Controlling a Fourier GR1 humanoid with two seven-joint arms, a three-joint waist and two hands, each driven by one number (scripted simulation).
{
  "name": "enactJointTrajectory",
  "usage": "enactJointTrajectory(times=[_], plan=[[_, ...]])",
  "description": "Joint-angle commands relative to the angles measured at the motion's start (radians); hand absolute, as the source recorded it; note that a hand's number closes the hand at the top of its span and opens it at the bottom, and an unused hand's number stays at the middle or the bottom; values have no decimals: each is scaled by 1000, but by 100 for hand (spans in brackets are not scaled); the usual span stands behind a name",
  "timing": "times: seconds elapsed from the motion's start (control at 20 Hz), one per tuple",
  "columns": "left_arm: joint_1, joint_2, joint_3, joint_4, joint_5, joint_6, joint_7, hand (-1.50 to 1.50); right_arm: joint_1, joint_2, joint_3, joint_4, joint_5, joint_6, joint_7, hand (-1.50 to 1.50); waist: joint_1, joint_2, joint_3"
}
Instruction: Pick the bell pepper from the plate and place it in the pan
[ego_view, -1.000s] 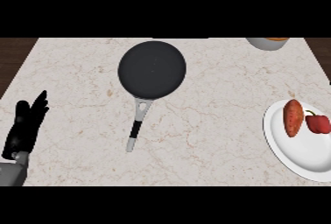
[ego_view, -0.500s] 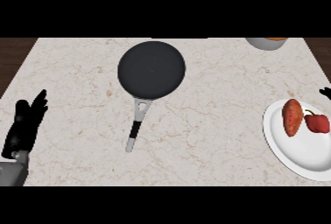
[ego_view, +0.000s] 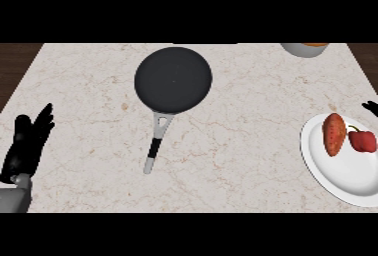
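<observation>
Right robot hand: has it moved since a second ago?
Yes. The right robot hand now shows at the view's right edge, just above the plate holding the bell pepper; a second ago it was out of view.

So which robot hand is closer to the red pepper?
The right hand. Only its fingertips show at the right edge, just above the bell pepper on the plate. The left hand rests far across the counter, at the left edge.

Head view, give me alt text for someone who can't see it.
A red bell pepper lies beside a sweet potato on a white plate at right; a black pan sits empty mid-counter. The left robot hand rests open at left; the right robot hand barely shows.
</observation>
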Motion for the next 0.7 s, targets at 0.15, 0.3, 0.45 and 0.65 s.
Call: enactJointTrajectory(times=[0.15, 0.3, 0.45, 0.65], plan=[[-2, -26, 52, 13, -38, -45, -7, 0, -21, 92, -13, 30, 94, -28, 3, -150, -1, 0, 0], [-9, -49, 49, 30, -64, -41, -9, 0, -89, 77, -41, 194, 124, -53, -73, -150, 3, 1, 0], [13, -67, 67, -3, -81, -42, -13, 0, -84, 97, -57, 185, 139, -49, -71, -150, 1, 0, 0], [-49, -40, 107, 89, -77, -81, -46, 0, -72, 139, -30, 172, 186, -67, -5, -150, -4, 0, 0]])
